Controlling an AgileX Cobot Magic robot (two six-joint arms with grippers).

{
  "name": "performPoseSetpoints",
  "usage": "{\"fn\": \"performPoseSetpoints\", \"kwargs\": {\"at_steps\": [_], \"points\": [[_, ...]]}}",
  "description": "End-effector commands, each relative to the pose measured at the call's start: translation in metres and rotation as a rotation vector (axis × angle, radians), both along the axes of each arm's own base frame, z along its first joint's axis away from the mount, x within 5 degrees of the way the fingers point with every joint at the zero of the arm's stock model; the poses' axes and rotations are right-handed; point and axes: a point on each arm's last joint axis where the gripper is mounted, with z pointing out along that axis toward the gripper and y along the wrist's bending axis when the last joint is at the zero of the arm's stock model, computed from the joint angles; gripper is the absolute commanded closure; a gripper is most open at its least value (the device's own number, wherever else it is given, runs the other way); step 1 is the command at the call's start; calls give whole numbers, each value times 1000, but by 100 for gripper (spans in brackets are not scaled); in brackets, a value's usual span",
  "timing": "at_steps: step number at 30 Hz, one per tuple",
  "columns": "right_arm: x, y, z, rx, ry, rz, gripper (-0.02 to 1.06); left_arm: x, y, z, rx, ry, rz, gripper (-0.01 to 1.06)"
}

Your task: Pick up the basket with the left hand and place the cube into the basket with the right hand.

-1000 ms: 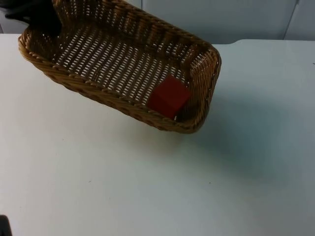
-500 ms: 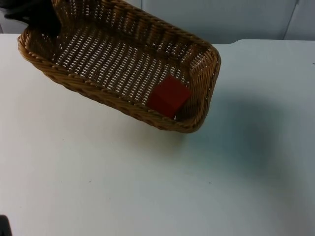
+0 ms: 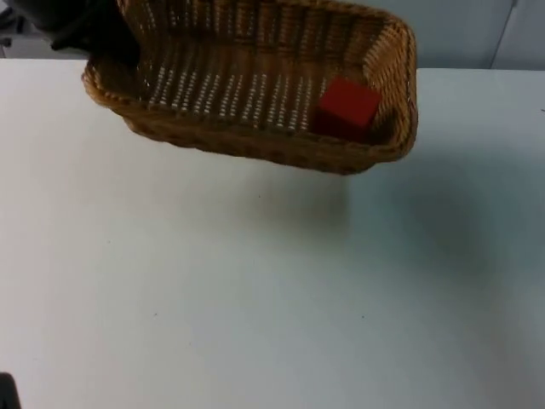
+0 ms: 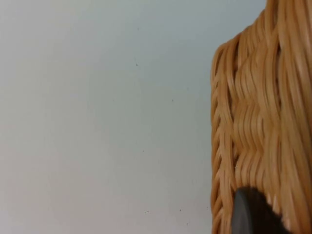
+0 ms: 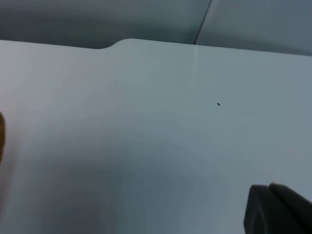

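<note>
Looking at the top view, you have the wicker basket (image 3: pixel 255 94) lifted off the white table (image 3: pixel 255 298), across the upper part of the frame, with its shadow on the table below. The left gripper (image 3: pixel 94 38) sits at the basket's upper-left corner, clamped on the rim there. The red cube (image 3: pixel 347 106) lies inside the basket, tucked against the right-hand end wall, so both parts of the task look done.

In the left wrist view, a black fingertip (image 4: pixel 251 212) presses on the woven rim of the basket, with bare table beside it. That confirms the jaws are closed on the wicker.

In the right wrist view, you see table running to the grey partition wall (image 5: pixel 146 19) and one black fingertip (image 5: pixel 278 209); I cannot tell how the right gripper's jaws stand.

Your risk now is the single-corner hold: the cube's weight sits at the far end, so a quick swing could tilt the basket or slide the rim out of the jaws.
</note>
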Motion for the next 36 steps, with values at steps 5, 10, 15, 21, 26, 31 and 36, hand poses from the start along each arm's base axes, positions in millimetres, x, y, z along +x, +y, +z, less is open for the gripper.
{"fn": "performPoseSetpoints", "kwargs": {"at_steps": [5,10,15,21,26,31,36], "points": [[-3,-2,2,-14,-2,15,105,7,-9,-33,-88,110,38,105],[-3,-2,2,-15,-5,17,105,7,-10,-53,-87,161,21,105],[-1,-2,4,-12,-26,23,105,4,-13,-67,-108,228,-18,105],[0,-1,5,-9,-41,25,105,0,-15,-85,-113,297,-72,102],[0,-1,5,-6,-51,28,105,-3,-17,-94,-112,330,-112,76],[1,1,6,15,-61,36,105,-2,-12,-97,-22,297,-157,33],[1,1,6,11,-62,38,105,14,1,-75,172,260,-192,30]]}}
